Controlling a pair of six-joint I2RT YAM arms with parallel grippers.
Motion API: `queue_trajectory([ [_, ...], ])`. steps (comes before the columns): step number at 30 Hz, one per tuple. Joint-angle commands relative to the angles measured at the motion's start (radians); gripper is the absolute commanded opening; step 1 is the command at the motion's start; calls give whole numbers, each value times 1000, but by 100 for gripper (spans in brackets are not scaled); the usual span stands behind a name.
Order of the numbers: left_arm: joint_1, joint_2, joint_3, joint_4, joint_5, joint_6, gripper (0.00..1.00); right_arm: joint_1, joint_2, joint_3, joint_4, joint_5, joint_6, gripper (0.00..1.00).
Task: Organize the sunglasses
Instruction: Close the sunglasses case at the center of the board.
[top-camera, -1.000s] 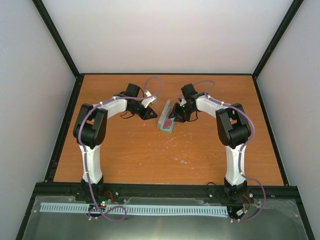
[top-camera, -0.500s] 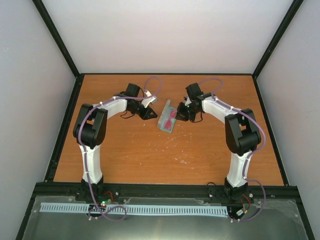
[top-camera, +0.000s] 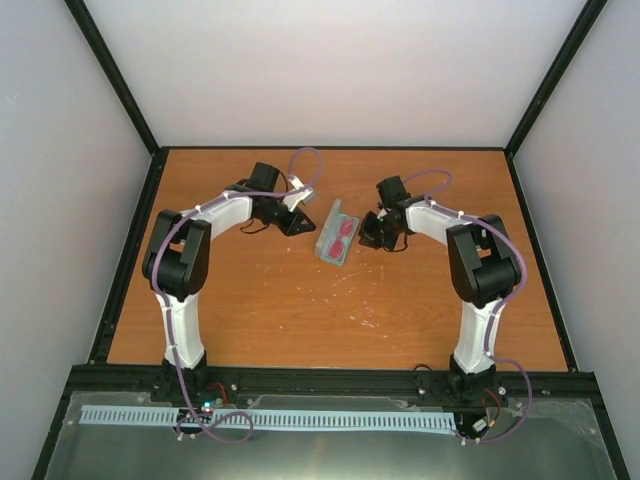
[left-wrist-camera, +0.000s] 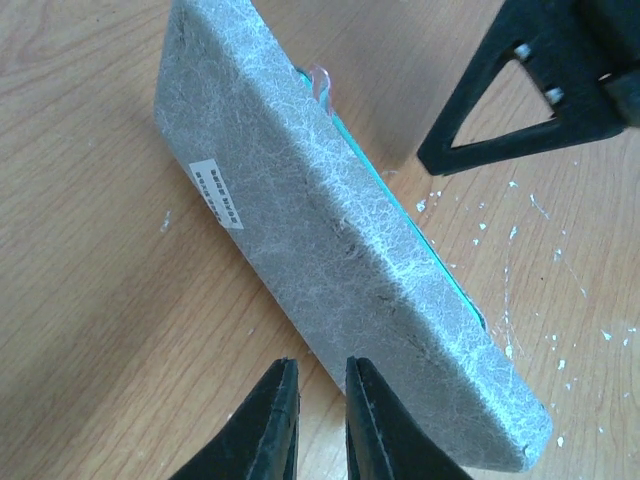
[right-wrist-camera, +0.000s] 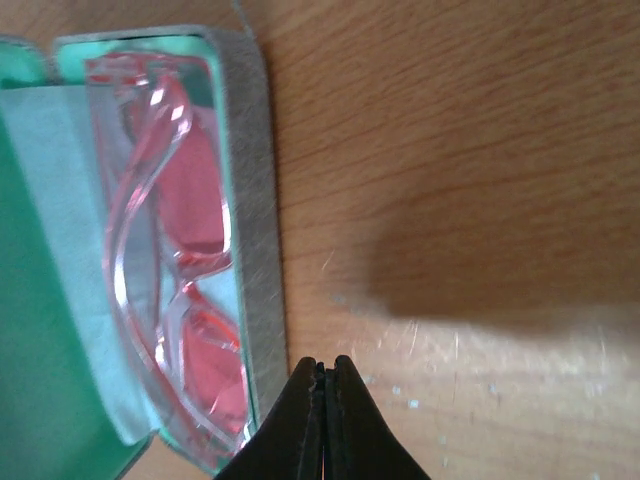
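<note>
The sunglasses (right-wrist-camera: 190, 270), with red lenses and a clear pinkish frame, lie inside the open grey case (right-wrist-camera: 258, 200) on its teal lining. In the top view the sunglasses (top-camera: 343, 231) and case (top-camera: 328, 245) sit mid-table between both arms. My right gripper (right-wrist-camera: 327, 365) is shut on nothing, just right of the case rim and close to the table. My left gripper (left-wrist-camera: 318, 368) is at the case's grey outer wall (left-wrist-camera: 330, 230), its jaws a narrow gap apart with only bare table between them.
A pale blue cloth (right-wrist-camera: 60, 220) lies against the green lining beside the glasses. The orange wooden table (top-camera: 300, 310) is bounded by a black frame and white walls. My right gripper's black finger (left-wrist-camera: 520, 110) shows beyond the case in the left wrist view.
My right gripper has drawn back to the right, away from the case, and closed; the sunglasses stay lying in the case. The left gripper has barely moved.
</note>
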Motion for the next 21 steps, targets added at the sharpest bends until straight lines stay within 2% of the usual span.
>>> queue_trajectory([
  [1, -13, -24, 48, 5, 23, -6, 17, 3, 66, 32, 41, -10, 15, 3],
  [21, -126, 58, 47, 73, 54, -79, 17, 15, 80, -13, 106, -65, 5, 3],
])
